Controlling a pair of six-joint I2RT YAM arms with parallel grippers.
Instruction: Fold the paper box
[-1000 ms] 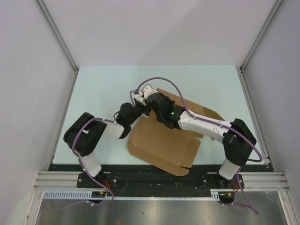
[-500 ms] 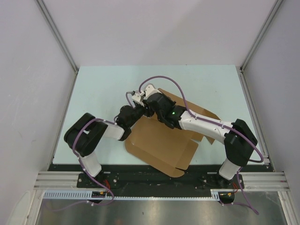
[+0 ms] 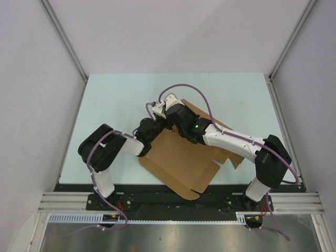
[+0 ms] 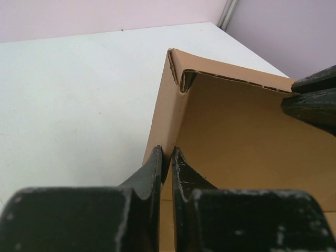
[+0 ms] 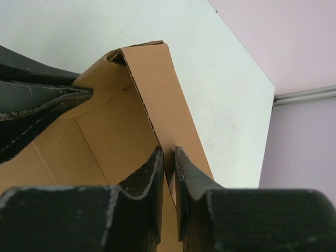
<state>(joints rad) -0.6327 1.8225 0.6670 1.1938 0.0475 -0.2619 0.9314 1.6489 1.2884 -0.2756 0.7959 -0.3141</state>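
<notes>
On the pale table (image 3: pixel 110 100) the plain brown cardboard paper box (image 3: pixel 178 157) sits half-formed, the left pincer (image 4: pixel 166 156) and right pincer (image 5: pixel 167 156) each clamped on a raised wall at its far corner (the wall-raising step, I judge), which next needs locking square.

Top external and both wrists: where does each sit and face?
Top external: overhead at the near side, looking down at table; both arms show.
Left wrist: on left gripper, looking along its fingers pinching a paper box wall.
Right wrist: on right gripper, pinching the adjoining wall.
Shared: both wrist views show the same raised corner.
</notes>
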